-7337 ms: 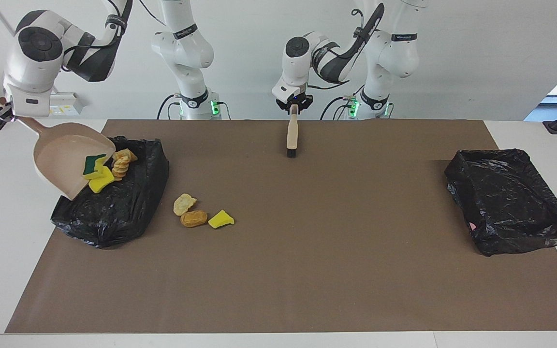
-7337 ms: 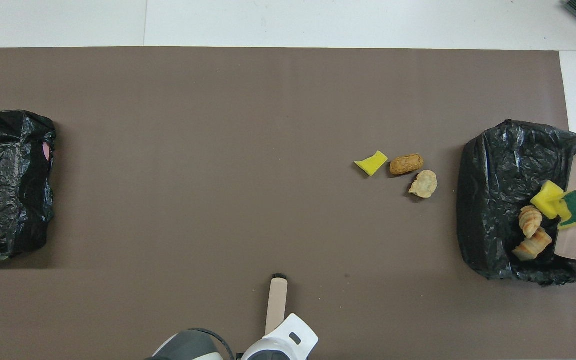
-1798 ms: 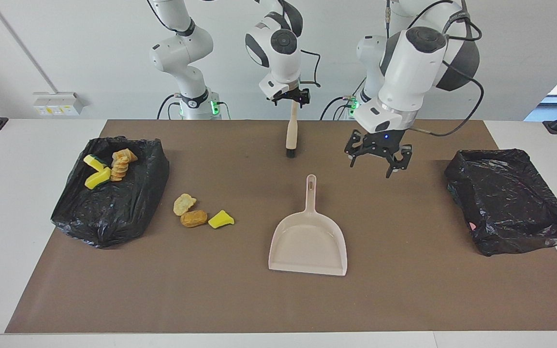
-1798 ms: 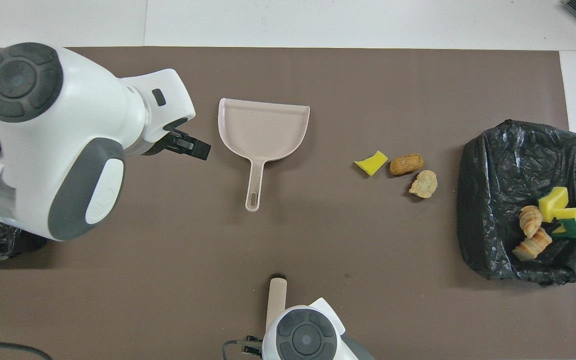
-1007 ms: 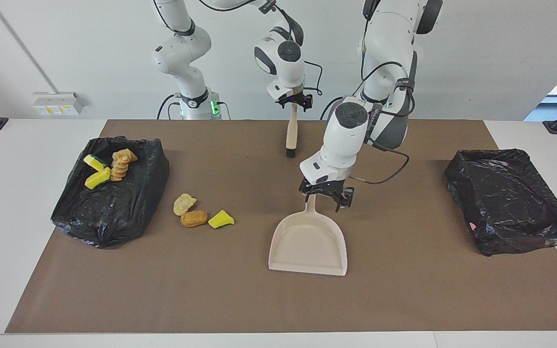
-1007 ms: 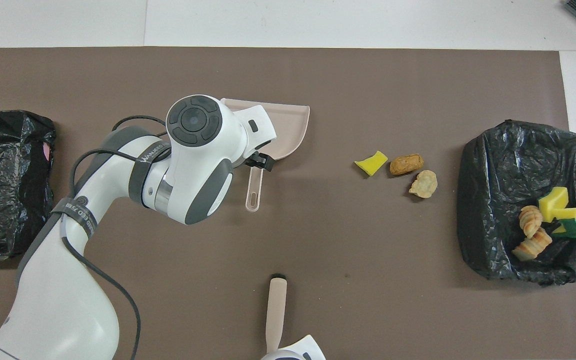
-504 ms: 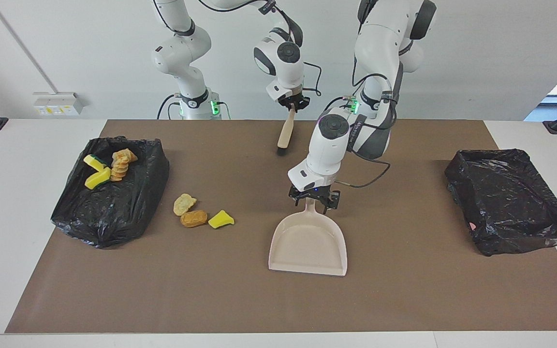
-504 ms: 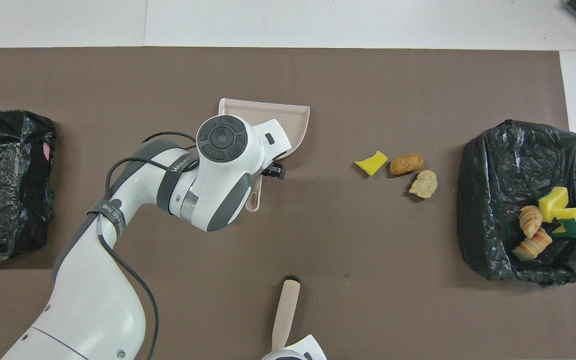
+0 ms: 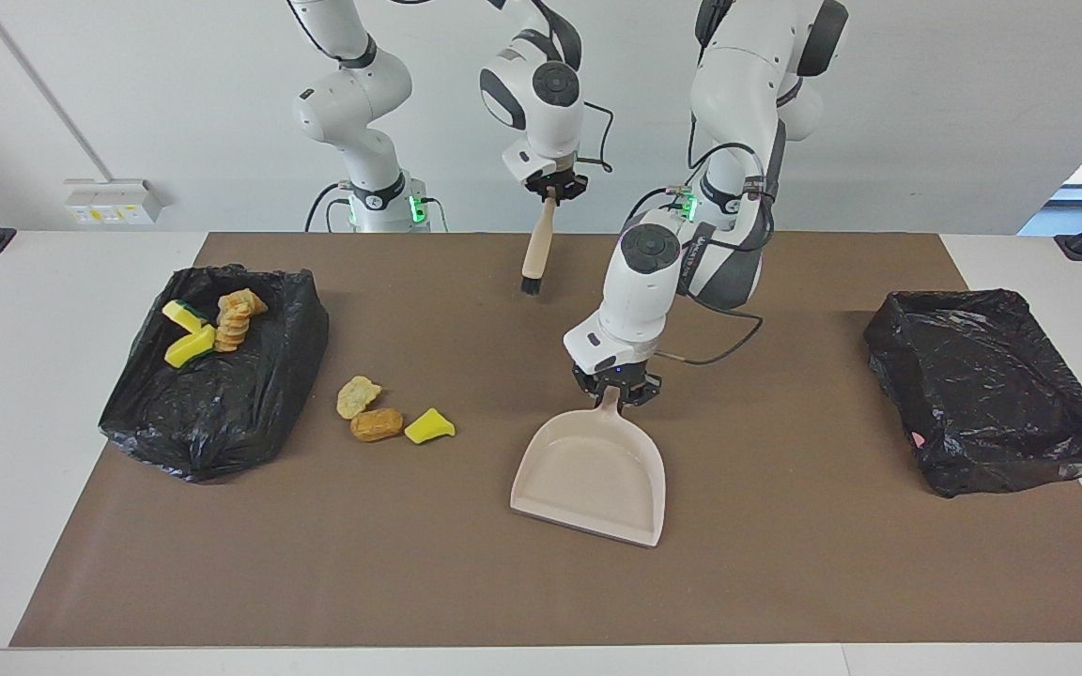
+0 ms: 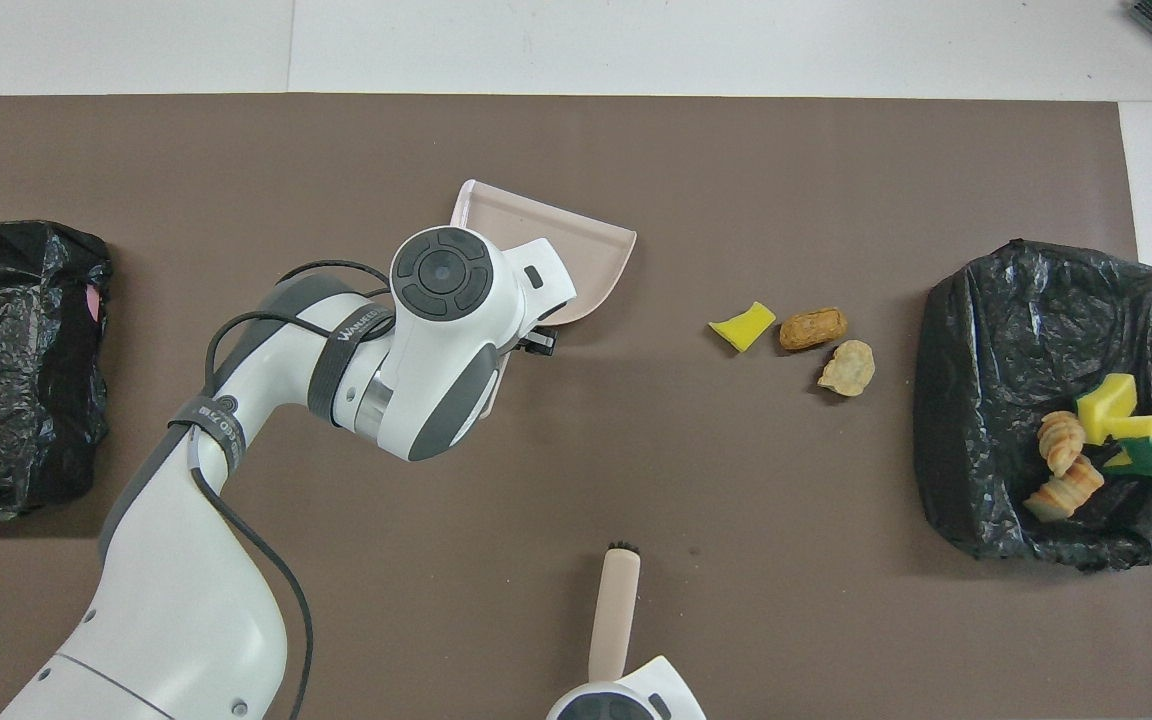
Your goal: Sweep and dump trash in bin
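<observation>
Three pieces of trash lie loose on the brown mat: a pale lump (image 9: pixel 358 396), a brown lump (image 9: pixel 377 424) and a yellow sponge bit (image 9: pixel 429 427). More trash (image 9: pixel 212 324) lies in the black-lined bin (image 9: pixel 222 413) at the right arm's end. My left gripper (image 9: pixel 614 394) is shut on the handle of the beige dustpan (image 9: pixel 588 479), mid-mat, its mouth facing away from the robots. My right gripper (image 9: pixel 550 192) is shut on the beige brush (image 9: pixel 533 252), which hangs tilted with its bristles down. From overhead, the left wrist covers the dustpan (image 10: pixel 576 255) handle.
A second black-lined bin (image 9: pixel 992 390) sits at the left arm's end of the mat. The loose trash (image 10: pixel 813 328) lies between the dustpan and the filled bin (image 10: pixel 996 400). The brush (image 10: pixel 614 610) is over the mat's edge nearest the robots.
My left gripper shut on the dustpan handle, then turned the pan slightly toward the loose trash. My right gripper shut on the brush and swung it toward the right arm's end.
</observation>
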Available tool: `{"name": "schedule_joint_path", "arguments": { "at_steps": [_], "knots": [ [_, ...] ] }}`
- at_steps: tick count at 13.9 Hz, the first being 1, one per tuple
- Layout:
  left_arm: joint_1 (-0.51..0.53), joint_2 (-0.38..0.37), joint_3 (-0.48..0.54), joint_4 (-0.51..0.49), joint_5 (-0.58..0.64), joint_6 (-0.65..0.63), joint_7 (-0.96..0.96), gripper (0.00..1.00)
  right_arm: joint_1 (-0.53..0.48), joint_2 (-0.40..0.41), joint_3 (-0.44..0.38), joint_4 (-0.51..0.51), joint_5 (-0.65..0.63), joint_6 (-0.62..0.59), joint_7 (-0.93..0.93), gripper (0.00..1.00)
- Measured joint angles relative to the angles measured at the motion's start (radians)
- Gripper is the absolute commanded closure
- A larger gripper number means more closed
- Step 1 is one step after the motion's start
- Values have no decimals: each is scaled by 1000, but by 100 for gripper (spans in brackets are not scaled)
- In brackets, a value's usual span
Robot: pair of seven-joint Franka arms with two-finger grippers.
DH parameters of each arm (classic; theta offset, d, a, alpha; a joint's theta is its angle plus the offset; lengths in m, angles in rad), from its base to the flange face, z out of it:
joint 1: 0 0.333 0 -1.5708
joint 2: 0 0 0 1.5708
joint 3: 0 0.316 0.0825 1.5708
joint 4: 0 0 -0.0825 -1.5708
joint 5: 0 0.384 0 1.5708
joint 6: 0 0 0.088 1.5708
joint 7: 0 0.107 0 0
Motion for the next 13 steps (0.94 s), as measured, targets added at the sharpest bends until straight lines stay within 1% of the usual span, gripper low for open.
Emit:
{"name": "schedule_joint_path", "arguments": {
  "at_steps": [2, 3, 4, 5, 6, 7, 9, 11, 13],
  "knots": [
    [0, -14, 4, 2, 39, -29, 13, 100, -87, -74, -3, -1, -61, -120, -78, 100],
    [0, -26, 7, 3, 48, -49, 54, 100, -139, -99, -4, -2, -94, -155, -130, 100],
    [2, -43, 12, 3, 52, -74, 128, 100, -207, -112, -4, -3, -128, -165, -203, 100],
    [11, -59, 14, 3, 52, -98, 204, 100, -278, -106, -5, 1, -164, -163, -281, 100],
    [21, -74, 16, 3, 57, -119, 283, 100, -353, -83, -5, 20, -202, -160, -351, 100],
    [30, -82, 19, 3, 70, -132, 368, 100, -426, -43, -6, 59, -238, -160, -408, 100],
    [39, -86, 19, 2, 91, -141, 525, 100, -541, 72, -9, 169, -326, -171, -518, 100],
    [45, -87, 19, 0, 100, -160, 665, 100, -591, 186, -12, 250, -452, -174, -576, 100],
    [52, -87, 20, 0, 101, -198, 819, 100, -618, 279, -11, 290, -597, -175, -608, 100]
  ]
}}
